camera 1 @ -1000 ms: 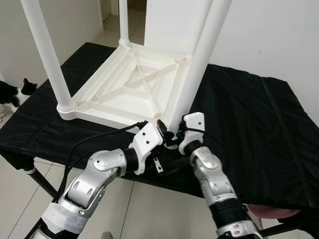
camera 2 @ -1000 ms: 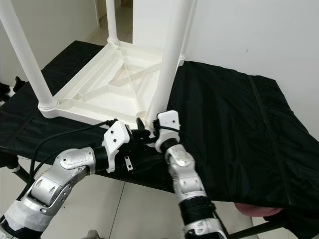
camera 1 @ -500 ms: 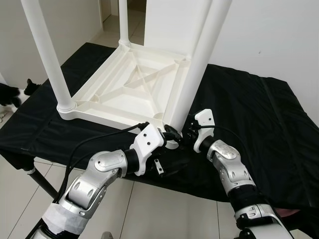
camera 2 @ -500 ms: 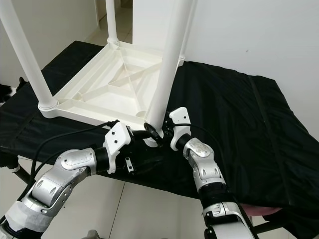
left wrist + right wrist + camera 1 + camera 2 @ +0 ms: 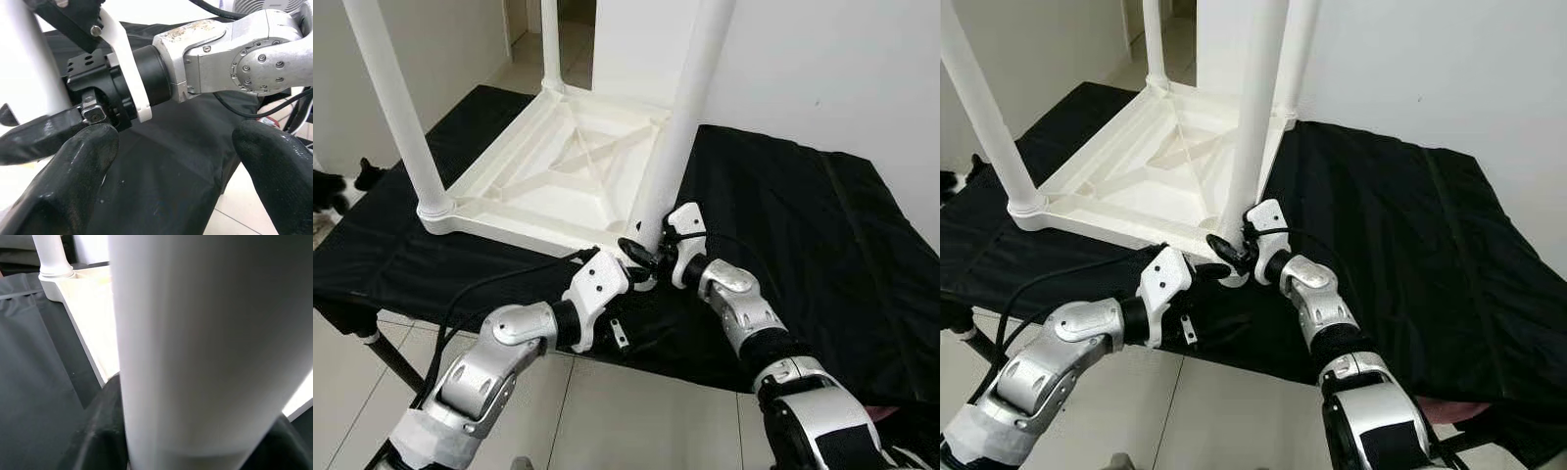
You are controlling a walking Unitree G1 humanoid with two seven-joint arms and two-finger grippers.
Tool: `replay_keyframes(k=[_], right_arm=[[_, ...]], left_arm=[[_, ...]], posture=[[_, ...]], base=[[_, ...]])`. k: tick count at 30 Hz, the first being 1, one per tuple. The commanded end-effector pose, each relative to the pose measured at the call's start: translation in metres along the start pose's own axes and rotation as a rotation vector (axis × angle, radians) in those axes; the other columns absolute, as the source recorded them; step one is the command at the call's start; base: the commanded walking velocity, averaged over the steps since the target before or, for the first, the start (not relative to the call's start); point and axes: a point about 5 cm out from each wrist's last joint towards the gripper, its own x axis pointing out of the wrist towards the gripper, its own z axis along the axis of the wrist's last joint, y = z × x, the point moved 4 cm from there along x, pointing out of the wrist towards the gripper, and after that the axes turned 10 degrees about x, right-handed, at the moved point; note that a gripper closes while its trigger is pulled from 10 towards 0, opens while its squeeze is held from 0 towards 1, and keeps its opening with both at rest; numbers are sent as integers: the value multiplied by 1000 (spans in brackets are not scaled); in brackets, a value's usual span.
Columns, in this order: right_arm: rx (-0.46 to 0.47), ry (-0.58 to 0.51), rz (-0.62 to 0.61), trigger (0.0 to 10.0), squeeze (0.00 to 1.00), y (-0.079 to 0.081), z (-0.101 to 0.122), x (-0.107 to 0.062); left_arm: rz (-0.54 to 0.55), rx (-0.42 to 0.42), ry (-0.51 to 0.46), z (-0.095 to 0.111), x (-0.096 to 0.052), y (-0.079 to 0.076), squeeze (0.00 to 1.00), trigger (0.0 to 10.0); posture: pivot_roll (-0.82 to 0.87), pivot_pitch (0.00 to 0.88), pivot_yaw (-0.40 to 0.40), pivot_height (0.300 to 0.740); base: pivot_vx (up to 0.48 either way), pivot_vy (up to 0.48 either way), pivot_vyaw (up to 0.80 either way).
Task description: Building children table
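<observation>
White plastic children's table, upturned on black-draped bench: likely light, rigid, smooth; right gripper clasps near leg low, left gripper spread beside.

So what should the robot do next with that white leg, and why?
Probably twist the near leg further into its socket: the right gripper has its jaws around the leg's base, at the corner of the upside-down table, while the left gripper waits open beside it.

1 upturned white table, 4 legs, 1 cat.
</observation>
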Motion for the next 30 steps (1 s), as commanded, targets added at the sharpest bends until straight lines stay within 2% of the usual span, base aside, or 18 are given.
replay_keyframes(k=[1, 4, 10, 16, 17, 18, 19, 24, 25, 26, 28, 30], right_arm=[[-3, 69, -51, 0, 0, -10, -15, -6], [-2, 71, -77, 0, 0, -14, -17, -10], [9, 38, -204, 0, 0, -29, -16, -15], [24, 16, -259, 0, 0, -31, -15, -16], [59, -5, -328, 0, 0, -32, -15, -18], [59, -5, -328, 0, 0, -32, -15, -18], [89, -48, -442, 0, 0, -27, -15, -20], [92, -72, -511, 0, 0, -22, -14, -23], [111, -91, -613, 0, 0, -14, -17, -26], [111, -91, -613, 0, 0, -14, -17, -26], [136, -112, -687, 0, 0, -6, -18, -27], [136, -112, -687, 0, 0, -6, -18, -27]], left_arm=[[22, 1, 7, 1, -1, 0, 0, 10000], [23, -4, 6, 1, -1, -1, 0, 10000], [17, -8, 2, 1, 0, -4, 0, 10000], [15, -10, 1, 1, 1, -4, 0, 10000], [11, -12, -1, 1, 1, -5, 0, 10000], [11, -12, -1, 1, 1, -5, 0, 10000], [4, -14, -3, 1, 3, -6, 0, 10000], [2, -16, -4, 1, 3, -6, 0, 10000], [-4, -17, -6, 1, 4, -7, 0, 10000], [-4, -17, -6, 1, 4, -7, 0, 10000], [-8, -16, -8, 1, 5, -7, 0, 10000], [-8, -16, -8, 1, 5, -7, 0, 10000]], posture=[[48, 0, -95, 740], [42, 0, -96, 740], [32, 0, -102, 740], [28, 0, -102, 740], [25, 0, -103, 740], [25, 0, -103, 740], [20, 0, -103, 740], [17, 0, -102, 740], [15, 0, -101, 740], [15, 0, -101, 740], [14, 0, -103, 740], [14, 0, -103, 740]], base=[[0, 0, 0], [0, 0, 0], [0, 0, 0], [0, 0, 0], [0, 0, 0], [0, 0, 0], [0, 0, 0], [0, 0, 0], [0, 0, 0], [0, 0, 0], [0, 0, 0], [0, 0, 0]])
